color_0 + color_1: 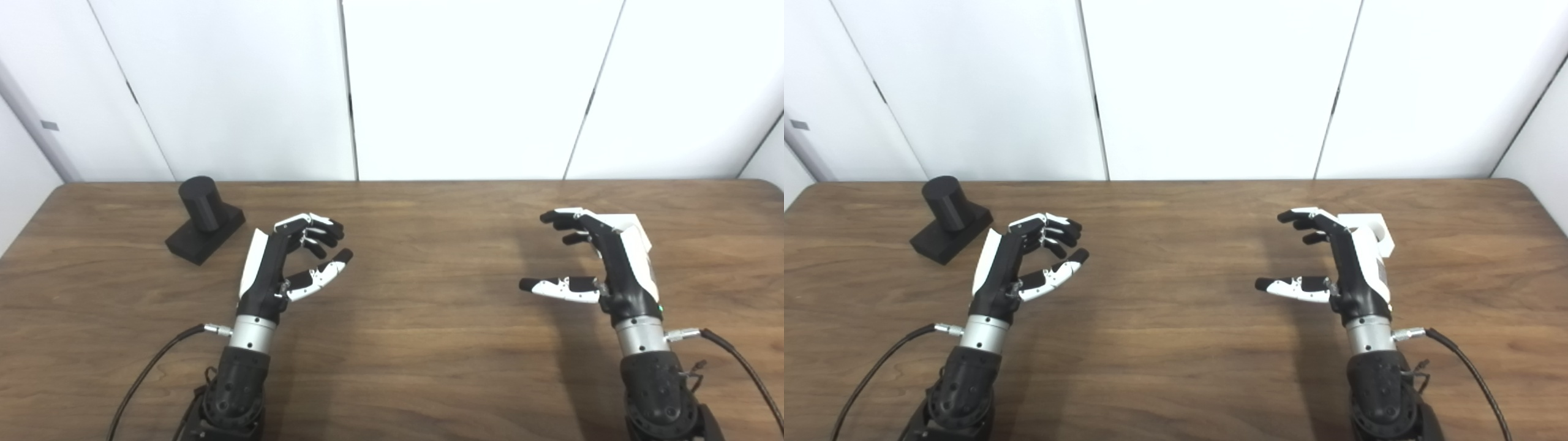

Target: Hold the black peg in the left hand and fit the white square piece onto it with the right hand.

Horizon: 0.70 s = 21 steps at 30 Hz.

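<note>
The black peg (pixel 204 218), a short cylinder standing upright on a dark rectangular base, sits at the far left of the wooden table (pixel 404 343). It lies just beyond and to the left of the left hand (pixel 283 263), near it but not touching. That hand holds nothing: its fingers are curled loosely and its thumb is spread away from them, a ready posture from which it could reach out and close round the cylinder.

The white square piece (pixel 1369 231) rests on the table on the far right, directly behind the right hand (pixel 1338 263), which hides most of it. A rounded opening seems to show at its right end in the right eye view, though the white casing of the hand blurs into it and I cannot be sure. The right hand is also empty, fingers arched forward and thumb held well apart from them.

Each part lies on the side of the hand meant to take it, so neither arm need cross over. Nothing has been picked up yet.
</note>
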Available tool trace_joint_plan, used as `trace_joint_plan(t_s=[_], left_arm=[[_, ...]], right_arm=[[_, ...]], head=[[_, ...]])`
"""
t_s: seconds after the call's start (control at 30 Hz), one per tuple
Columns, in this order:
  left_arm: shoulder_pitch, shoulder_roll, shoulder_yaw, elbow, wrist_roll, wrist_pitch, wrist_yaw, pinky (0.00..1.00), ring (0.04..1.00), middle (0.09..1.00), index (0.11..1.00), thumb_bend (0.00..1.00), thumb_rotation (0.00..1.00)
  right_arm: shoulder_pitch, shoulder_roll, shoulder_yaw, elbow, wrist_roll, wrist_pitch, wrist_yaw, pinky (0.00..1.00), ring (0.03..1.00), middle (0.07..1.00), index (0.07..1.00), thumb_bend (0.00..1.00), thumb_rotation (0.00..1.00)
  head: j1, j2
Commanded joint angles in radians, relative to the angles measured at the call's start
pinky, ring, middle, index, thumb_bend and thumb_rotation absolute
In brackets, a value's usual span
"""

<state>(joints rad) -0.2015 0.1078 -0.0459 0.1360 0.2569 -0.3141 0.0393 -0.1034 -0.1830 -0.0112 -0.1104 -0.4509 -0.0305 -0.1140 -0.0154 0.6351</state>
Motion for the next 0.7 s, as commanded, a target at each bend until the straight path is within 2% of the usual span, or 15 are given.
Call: trace_joint_plan(t_s=[0.0, 0.17, 0.37, 0.43, 0.47, 0.57, 0.67], left_arm=[[-0.039, 0.005, 0.000, -0.008, -0.003, -0.033, 0.009, 0.44, 0.560, 0.637, 0.495, 0.51, 0.04], [-0.035, 0.003, -0.004, -0.011, -0.008, -0.027, 0.004, 0.44, 0.563, 0.645, 0.494, 0.51, 0.04], [-0.038, -0.005, -0.014, 0.010, 0.011, -0.050, 0.018, 0.44, 0.565, 0.642, 0.494, 0.51, 0.04], [-0.036, -0.014, -0.019, 0.013, 0.025, -0.043, 0.027, 0.44, 0.574, 0.645, 0.494, 0.51, 0.04], [-0.035, -0.019, -0.021, 0.015, 0.027, -0.041, 0.029, 0.44, 0.576, 0.646, 0.495, 0.51, 0.04], [-0.036, -0.034, -0.030, 0.031, 0.036, -0.051, 0.041, 0.43, 0.567, 0.647, 0.494, 0.51, 0.04], [-0.035, -0.049, -0.042, 0.042, 0.051, -0.048, 0.047, 0.43, 0.565, 0.651, 0.494, 0.51, 0.04]], right_arm=[[-0.027, -0.008, -0.001, -0.031, -0.001, -0.030, -0.013, 0.62, 0.709, 0.727, 0.644, 0.69, 0.02], [-0.022, -0.013, -0.002, -0.025, 0.005, -0.036, -0.011, 0.61, 0.717, 0.737, 0.649, 0.67, 0.02], [-0.016, -0.026, -0.007, -0.015, 0.018, -0.063, -0.014, 0.61, 0.716, 0.740, 0.650, 0.67, 0.00], [-0.014, -0.032, -0.014, -0.005, 0.038, -0.077, -0.013, 0.62, 0.720, 0.739, 0.650, 0.67, 0.00], [-0.013, -0.036, -0.017, 0.000, 0.048, -0.085, -0.011, 0.62, 0.721, 0.740, 0.650, 0.67, 0.00], [-0.008, -0.054, -0.025, 0.013, 0.072, -0.110, -0.006, 0.65, 0.735, 0.746, 0.657, 0.66, 0.00], [-0.003, -0.064, -0.034, 0.020, 0.090, -0.122, -0.010, 0.64, 0.733, 0.746, 0.661, 0.65, 0.00]], head=[[0.003, -0.003], [0.016, -0.019], [0.090, -0.046], [0.153, -0.068], [0.153, -0.068], [0.229, -0.100], [0.290, -0.126]])
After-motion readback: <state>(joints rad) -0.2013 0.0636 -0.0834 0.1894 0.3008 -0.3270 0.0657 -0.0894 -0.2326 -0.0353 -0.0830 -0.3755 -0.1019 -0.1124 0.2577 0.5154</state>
